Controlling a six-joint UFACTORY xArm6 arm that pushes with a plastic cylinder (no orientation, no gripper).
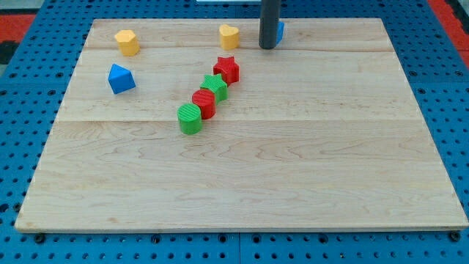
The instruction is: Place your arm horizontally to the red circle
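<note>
1. Red circle (204, 103): a short red cylinder near the middle of the wooden board (293, 183), slightly toward the view's left and top. It sits second from the lower end of a diagonal chain of four blocks.
2. Yellow block (127, 42): near the board's top-left corner, apart from all others; its shape appears roughly hexagonal.
3. Blue block (121, 78): below the yellow block, near the board's left edge; angular, exact shape unclear.
4. Green cylinder (190, 118): the chain's lowest, leftmost member, touching the red circle.
5. Green star (215, 86): up and to the right of the red circle, touching it.
6. Red star (227, 69): the chain's top end, against the green star.
7. Yellow heart (229, 35): near the board's top edge, above the chain.
8. My tip (268, 47): on the board near the top edge, right of the yellow heart, well above and right of the red circle, touching no chain block. No gripper is fitted, so nothing is grasped.
9. Blue piece (280, 30): mostly hidden behind the rod; shape cannot be told.
</note>
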